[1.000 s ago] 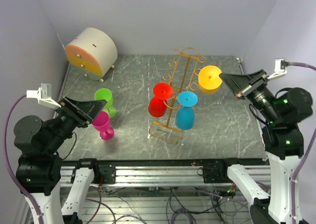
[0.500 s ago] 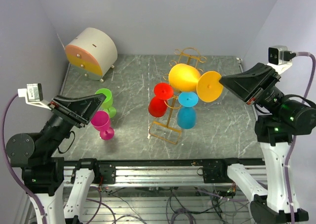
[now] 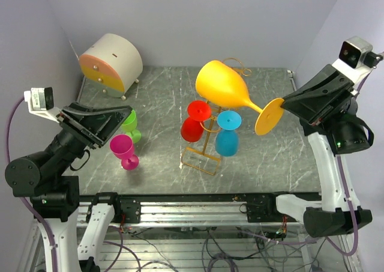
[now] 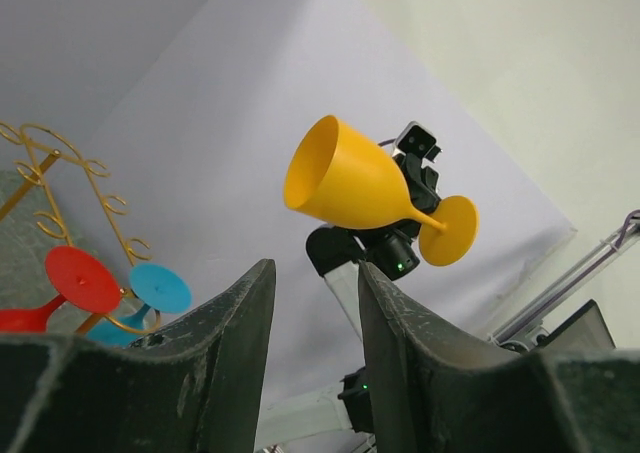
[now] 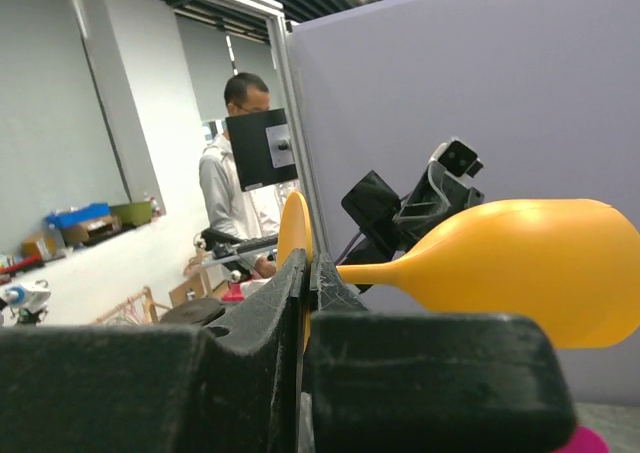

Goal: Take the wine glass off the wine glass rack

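The golden-orange wire wine glass rack [image 3: 209, 141] stands mid-table, its top partly hidden behind the yellow wine glass [image 3: 222, 84]. My right gripper [image 3: 283, 108] is shut on the yellow glass's round foot and holds it high above the table, off the rack, bowl tilted up and left. In the right wrist view the fingers [image 5: 310, 273] pinch the foot edge-on, and the bowl [image 5: 520, 263] points right. A red glass [image 3: 192, 128] and a blue glass [image 3: 225, 142] still hang on the rack. My left gripper [image 3: 123, 113] is open and empty, raised at the left [image 4: 315, 268].
A green glass [image 3: 127, 123] and a pink glass [image 3: 124, 151] stand on the table just under my left gripper. A round white-and-orange drawer box [image 3: 111, 62] sits at the back left. Walls close in on both sides.
My right arm has lifted the yellow glass up off the rack and swung it high, the bowl now tilted up and left. My left arm has risen a little.
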`<state>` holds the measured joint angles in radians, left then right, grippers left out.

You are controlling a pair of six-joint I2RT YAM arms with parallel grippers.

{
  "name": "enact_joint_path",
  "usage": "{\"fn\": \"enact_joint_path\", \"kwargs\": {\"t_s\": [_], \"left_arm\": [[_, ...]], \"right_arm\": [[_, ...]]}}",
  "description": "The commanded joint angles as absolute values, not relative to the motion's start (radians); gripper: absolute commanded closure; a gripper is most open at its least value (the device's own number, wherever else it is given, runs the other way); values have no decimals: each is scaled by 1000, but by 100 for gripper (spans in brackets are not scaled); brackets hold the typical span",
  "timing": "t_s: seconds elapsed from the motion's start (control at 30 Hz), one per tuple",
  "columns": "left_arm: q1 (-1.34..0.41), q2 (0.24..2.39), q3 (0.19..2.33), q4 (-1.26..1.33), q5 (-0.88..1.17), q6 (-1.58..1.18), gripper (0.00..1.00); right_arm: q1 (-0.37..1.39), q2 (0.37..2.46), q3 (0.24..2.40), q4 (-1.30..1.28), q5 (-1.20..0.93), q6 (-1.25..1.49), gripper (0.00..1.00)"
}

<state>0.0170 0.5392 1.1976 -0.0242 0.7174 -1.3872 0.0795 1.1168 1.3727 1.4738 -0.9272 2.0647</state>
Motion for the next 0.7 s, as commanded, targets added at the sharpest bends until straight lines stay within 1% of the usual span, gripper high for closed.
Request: {"fn": "enact_joint_path", "kwargs": {"t_s": [0.0, 0.27, 0.33, 0.37, 0.43, 0.47, 0.53, 0.6, 0.63, 0.67], "left_arm": [[26, 602, 1255, 80, 794, -1408, 51], [26, 713, 1350, 152, 803, -1410, 50], [26, 728, 1378, 105, 797, -1373, 50], [26, 730, 1388, 62, 796, -1350, 50], [26, 728, 1391, 19, 790, -1314, 50], [26, 722, 1387, -11, 784, -1297, 50], [26, 710, 1375, -37, 782, -1285, 51], [26, 696, 1374, -84, 775, -1251, 50], [24, 691, 1379, -111, 772, -1233, 50], [23, 687, 1382, -136, 767, -1216, 50]], "right_arm": [[79, 1178, 1506, 1600, -898, 2433, 100], [79, 1224, 1643, 1466, -954, 2413, 100], [84, 1227, 1676, 1369, -1021, 2352, 100], [95, 1228, 1702, 1300, -1076, 2263, 100], [109, 1224, 1748, 1061, -1158, 2072, 100], [113, 1223, 1786, 913, -1184, 1896, 100], [116, 1242, 1891, 561, -1208, 1595, 100], [118, 1288, 2055, 145, -1168, 1281, 100], [118, 1318, 2099, 59, -1158, 1238, 100], [118, 1341, 2090, 149, -1168, 1291, 100]]}}
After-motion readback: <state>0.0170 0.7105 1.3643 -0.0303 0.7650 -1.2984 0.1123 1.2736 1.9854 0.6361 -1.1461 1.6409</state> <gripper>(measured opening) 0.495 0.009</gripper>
